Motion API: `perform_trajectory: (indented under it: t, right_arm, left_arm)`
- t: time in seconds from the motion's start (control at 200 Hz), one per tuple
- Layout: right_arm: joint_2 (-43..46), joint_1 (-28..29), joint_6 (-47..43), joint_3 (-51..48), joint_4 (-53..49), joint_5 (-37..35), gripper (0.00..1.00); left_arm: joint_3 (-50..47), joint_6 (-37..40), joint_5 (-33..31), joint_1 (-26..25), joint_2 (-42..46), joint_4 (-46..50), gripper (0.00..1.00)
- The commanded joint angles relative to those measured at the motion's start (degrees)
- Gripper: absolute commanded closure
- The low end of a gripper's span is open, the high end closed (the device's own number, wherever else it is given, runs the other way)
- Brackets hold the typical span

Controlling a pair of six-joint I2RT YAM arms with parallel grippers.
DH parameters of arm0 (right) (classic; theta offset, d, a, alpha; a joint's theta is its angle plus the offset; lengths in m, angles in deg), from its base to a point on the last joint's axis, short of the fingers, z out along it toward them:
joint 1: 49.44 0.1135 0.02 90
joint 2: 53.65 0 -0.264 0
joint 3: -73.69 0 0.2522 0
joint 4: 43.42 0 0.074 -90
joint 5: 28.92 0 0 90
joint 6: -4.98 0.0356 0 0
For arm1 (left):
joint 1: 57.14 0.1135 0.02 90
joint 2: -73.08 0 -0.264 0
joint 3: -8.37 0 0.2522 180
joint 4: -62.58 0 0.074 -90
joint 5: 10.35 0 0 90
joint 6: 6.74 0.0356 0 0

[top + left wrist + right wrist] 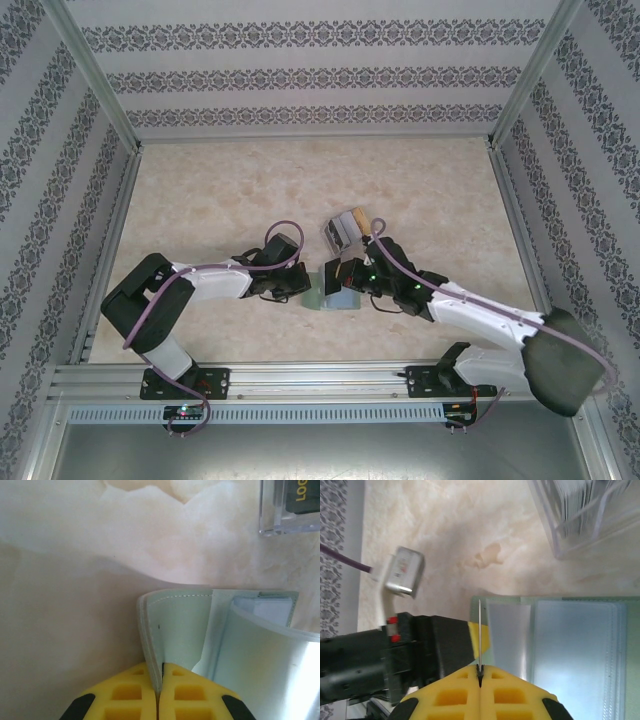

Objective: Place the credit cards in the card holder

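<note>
The card holder [336, 297] is a sage-green wallet lying open on the table between the two arms. My left gripper [156, 672] is shut on the edge of the card holder's left flap [150, 630] and holds that flap upright. My right gripper [480, 672] is shut on one thin credit card [479, 630], seen edge-on, standing just above the left side of the open card holder [570, 645]. The grey inner pockets [507, 635] face up beside the card. In the top view the left gripper [298, 285] and the right gripper [352, 278] nearly meet over the wallet.
A clear plastic box [343, 228] with more cards in it stands just behind the wallet, also seen as the clear box [580, 515] and the box corner [290, 510]. The left gripper's black body [440, 640] sits close beside the held card. Metal frame rails border the beige table.
</note>
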Motion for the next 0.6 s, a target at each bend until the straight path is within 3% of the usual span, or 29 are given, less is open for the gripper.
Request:
perform_trajectory:
  t: [0.0, 0.195, 0.595]
  right_arm:
    - [5.32, -0.55, -2.65, -0.83, -6.47, -7.22, 1.00]
    - [7.40, -1.75, -4.36, -1.51, -15.42, -11.68, 1.00]
    - [-2.52, -1.22, -6.16, -0.51, -12.52, -9.84, 1.00]
  left_arm:
    - [-0.99, -0.77, 0.00, 0.73, -1.49, -1.06, 1.00]
    - [-0.87, -0.86, 0.17, 0.80, -2.03, -1.33, 1.00]
    - [-0.05, -0.14, 0.74, 0.79, -2.38, -0.26, 1.00]
